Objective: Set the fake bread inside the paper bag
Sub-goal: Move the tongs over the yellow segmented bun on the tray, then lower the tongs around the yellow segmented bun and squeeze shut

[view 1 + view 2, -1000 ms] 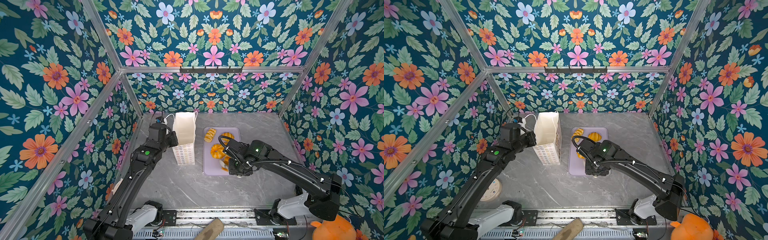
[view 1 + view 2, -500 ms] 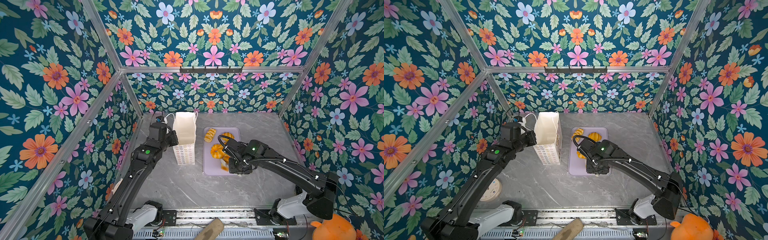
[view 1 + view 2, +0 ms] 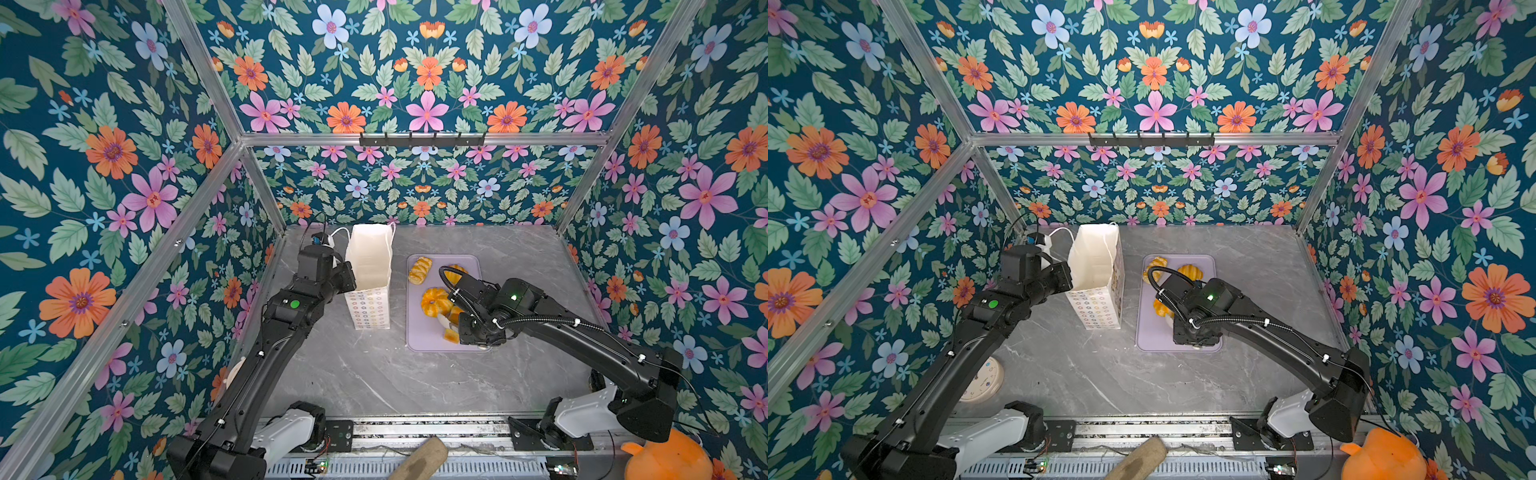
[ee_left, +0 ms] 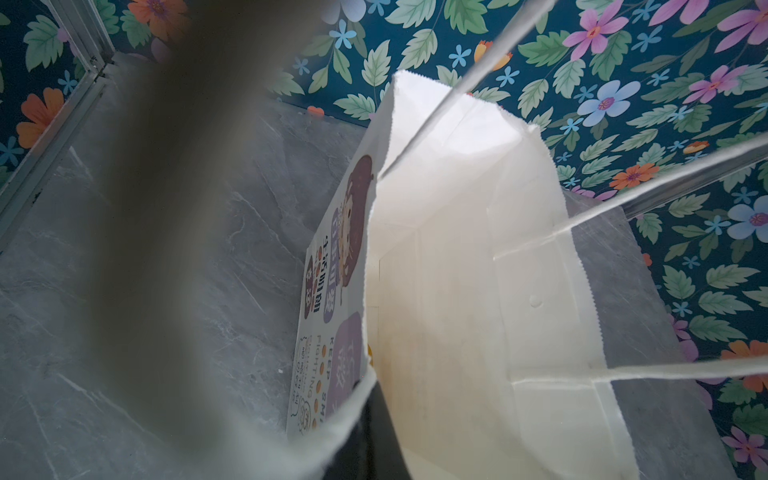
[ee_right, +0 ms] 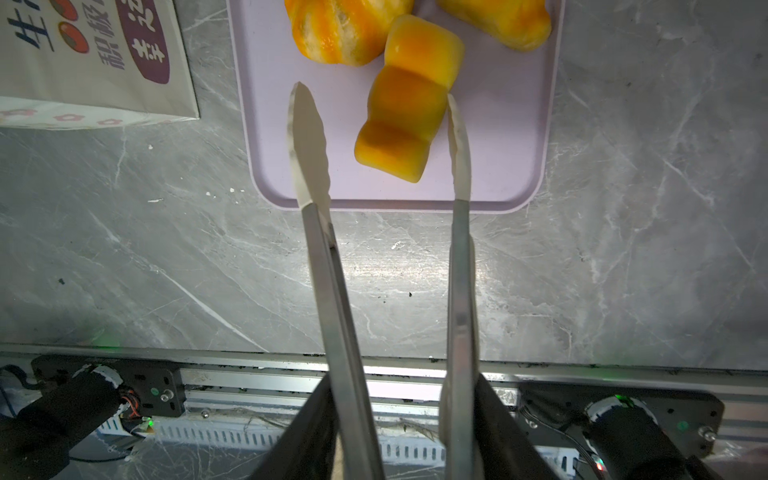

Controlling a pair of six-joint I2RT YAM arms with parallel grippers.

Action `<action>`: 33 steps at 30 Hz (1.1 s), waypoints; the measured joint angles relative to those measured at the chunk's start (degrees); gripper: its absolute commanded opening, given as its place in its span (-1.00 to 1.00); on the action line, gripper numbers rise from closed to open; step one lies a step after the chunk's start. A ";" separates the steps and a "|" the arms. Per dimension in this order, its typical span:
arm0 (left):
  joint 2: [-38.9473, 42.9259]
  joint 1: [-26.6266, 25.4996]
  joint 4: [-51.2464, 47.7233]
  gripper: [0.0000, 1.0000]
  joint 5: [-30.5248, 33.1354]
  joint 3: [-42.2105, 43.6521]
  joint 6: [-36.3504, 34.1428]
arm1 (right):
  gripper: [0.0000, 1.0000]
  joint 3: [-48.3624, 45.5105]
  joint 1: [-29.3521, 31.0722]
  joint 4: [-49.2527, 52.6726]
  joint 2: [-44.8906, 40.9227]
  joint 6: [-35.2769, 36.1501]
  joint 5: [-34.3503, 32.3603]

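Top views first: what is the left gripper (image 3: 347, 277) doing?
— In both top views it is pinching shut on a corner of the rim of the paper bag (image 3: 370, 266), which is standing upright right against it with its mouth open.

And the right gripper (image 3: 478, 337)?
— It is clamping a pair of tongs (image 3: 443, 323) and hanging over the end of the lilac tray (image 3: 424, 343). The segmented loaf (image 3: 451, 335) is lying just beside it. The ring bun (image 3: 434, 301) and braided piece (image 3: 419, 270) are lying farther out, beyond the tongs.

Left wrist view?
— The paper bag (image 4: 457, 270) is filling it, showing its white inside. Its cord handles (image 4: 623, 203) are crossing in front, and the rim is running right up to the gripper.

Right wrist view?
— The tongs (image 5: 328, 257) are standing spread and straddling the segmented loaf (image 5: 409, 108). One tip (image 5: 457, 137) is lying against its side, and the other tip (image 5: 309, 137) is standing apart. Two more pastries (image 5: 340, 29) are lying just past the tips.
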State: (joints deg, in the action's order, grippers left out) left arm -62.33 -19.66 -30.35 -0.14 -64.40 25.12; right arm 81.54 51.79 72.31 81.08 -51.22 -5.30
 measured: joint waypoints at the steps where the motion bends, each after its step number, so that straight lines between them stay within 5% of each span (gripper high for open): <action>1: -0.04 0.00 0.13 -1.00 -0.02 0.02 0.00 | -0.02 0.07 0.00 0.31 0.00 0.00 0.02; 33: 0.55 0.00 2.03 -1.00 -0.07 1.75 0.02 | 0.03 -1.49 -2.38 -2.23 5.35 0.44 0.96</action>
State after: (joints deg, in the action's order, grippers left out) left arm -61.78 -19.66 -28.32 -0.21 -62.65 25.15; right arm 80.05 49.41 70.08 86.43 -50.78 -4.34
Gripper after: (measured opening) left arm 0.049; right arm 0.515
